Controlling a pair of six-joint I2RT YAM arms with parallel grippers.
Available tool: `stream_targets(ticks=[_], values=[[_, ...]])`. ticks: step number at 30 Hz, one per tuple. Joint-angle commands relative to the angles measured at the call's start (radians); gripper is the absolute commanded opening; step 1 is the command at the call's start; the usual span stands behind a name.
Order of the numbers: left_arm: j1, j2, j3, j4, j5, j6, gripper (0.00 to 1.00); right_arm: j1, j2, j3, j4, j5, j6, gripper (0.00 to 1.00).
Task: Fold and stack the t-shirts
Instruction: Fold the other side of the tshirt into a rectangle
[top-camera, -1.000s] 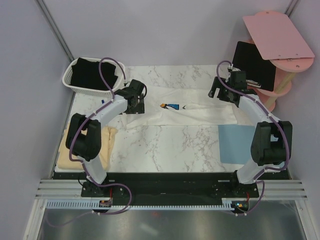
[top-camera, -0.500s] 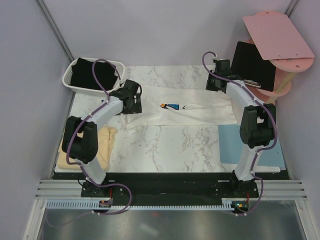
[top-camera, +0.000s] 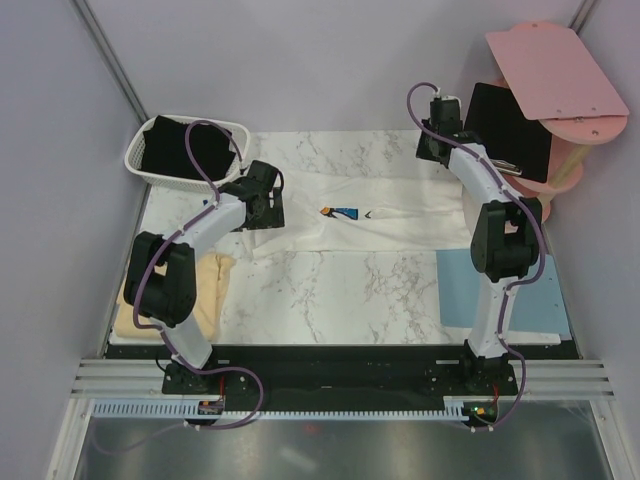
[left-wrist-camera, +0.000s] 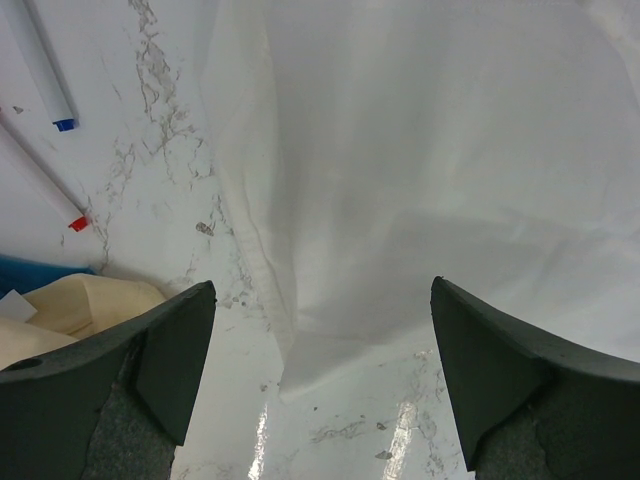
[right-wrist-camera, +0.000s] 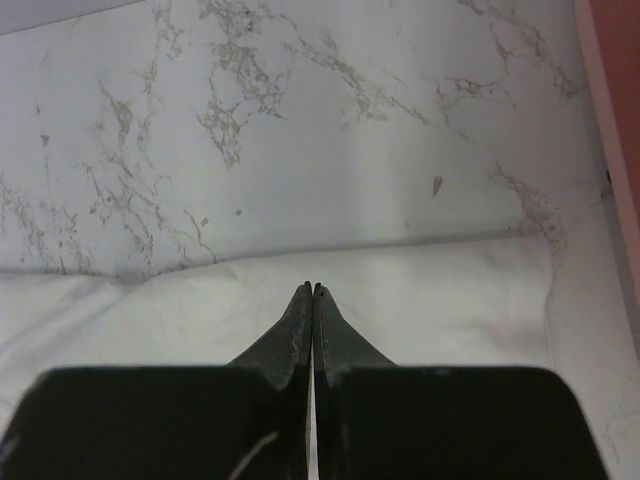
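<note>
White t-shirt (top-camera: 400, 215), pale yellow t-shirt (top-camera: 212, 295) and light-blue mat (top-camera: 455, 290) sit on grey-veined white marble table (top-camera: 330, 290).

I'm driving two matching arms: the left arm (top-camera: 215, 222) and the right arm (top-camera: 487, 190) both have white link shells with black joint housings. A purple cable (top-camera: 187, 140) loops back from behind each set of fingers and runs along the links. On the left gripper (left-wrist-camera: 322, 290) the fingers (left-wrist-camera: 175, 345) are matte black wedges with rough grey padding at their roots. The right gripper (right-wrist-camera: 313, 290) has thin black blades tapering from a blocky black body. Both bases (top-camera: 205, 380) are black.
</note>
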Motion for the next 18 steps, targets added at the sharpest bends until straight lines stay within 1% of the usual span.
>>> stream_targets(ticks=[1, 5, 8, 14, 18], values=[[-0.001, -0.031, -0.013, 0.032, 0.008, 0.014, 0.95, -0.032, 0.023, 0.045, -0.051, 0.088, 0.033, 0.00], [-0.001, -0.026, -0.016, 0.036, 0.008, 0.014, 0.94, -0.080, 0.004, 0.007, -0.071, 0.109, 0.056, 0.00], [-0.001, -0.020, -0.016, 0.036, 0.010, 0.013, 0.94, -0.117, -0.013, -0.013, -0.077, 0.088, 0.062, 0.00], [-0.001, -0.012, -0.019, 0.038, 0.010, 0.010, 0.94, -0.121, -0.036, -0.015, -0.088, 0.116, 0.061, 0.00], [-0.001, -0.017, -0.021, 0.038, 0.008, 0.008, 0.94, -0.123, -0.037, -0.004, -0.087, 0.065, 0.059, 0.00]])
